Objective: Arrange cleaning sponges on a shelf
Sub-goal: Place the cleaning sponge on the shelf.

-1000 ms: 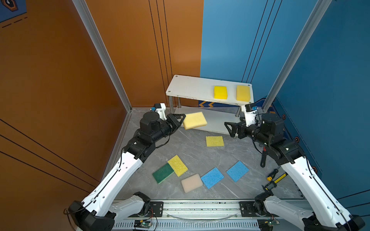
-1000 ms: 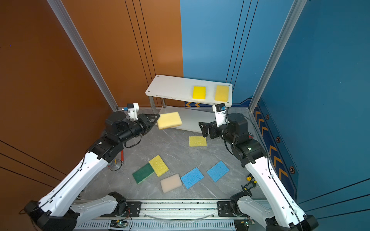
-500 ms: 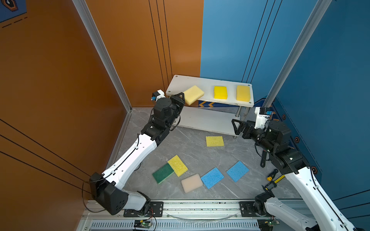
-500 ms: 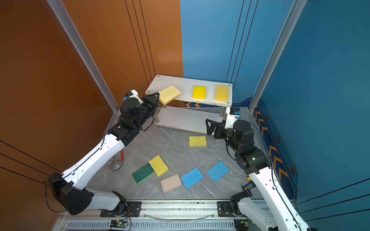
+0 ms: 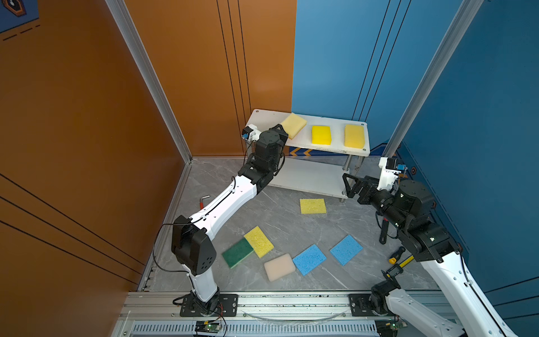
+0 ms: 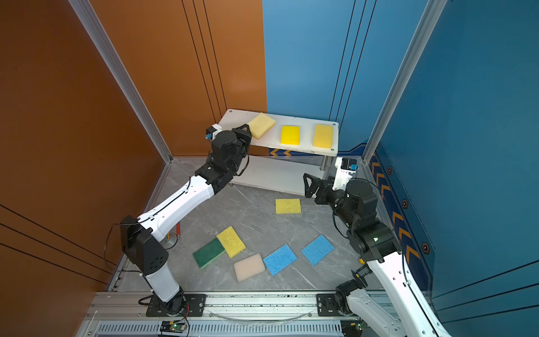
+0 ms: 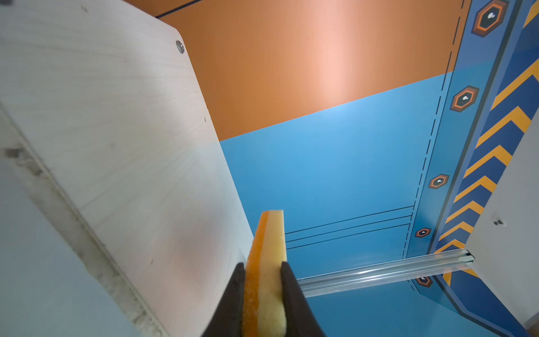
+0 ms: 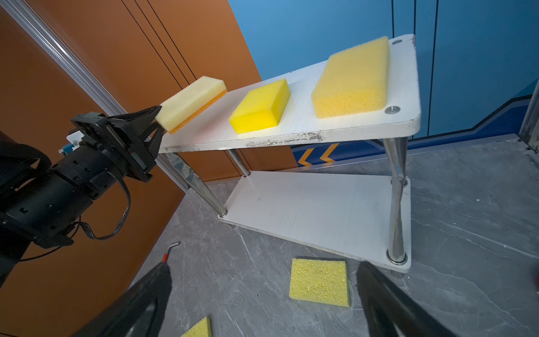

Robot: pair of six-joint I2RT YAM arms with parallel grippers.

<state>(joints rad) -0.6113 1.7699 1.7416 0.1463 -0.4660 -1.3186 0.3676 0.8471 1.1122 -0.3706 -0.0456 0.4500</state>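
L end effector (image 5: 283,132) pinched narrow on pale-yellow sponge (image 5: 294,125) w/ orange underside, tilted over L end of shelf (image 5: 265,119) top board. Further R on that board, bright-yellow sponge (image 5: 321,134) and porous yellow sponge (image 5: 354,135) lie flat. R end effector (image 5: 348,185) spread wide, empty, above counter (image 5: 291,227) near thin yellow sponge (image 5: 313,206).

No readable text — only painted marks.
Orange chevrons (image 8: 303,156) on the blue wall (image 8: 335,35) show behind the shelf (image 8: 291,137), and more run along its lower band beside hexagon emblems (image 7: 491,16); a hexagon badge (image 5: 13,5) sits on a blue panel high up — no letters, numbers or brands legible.
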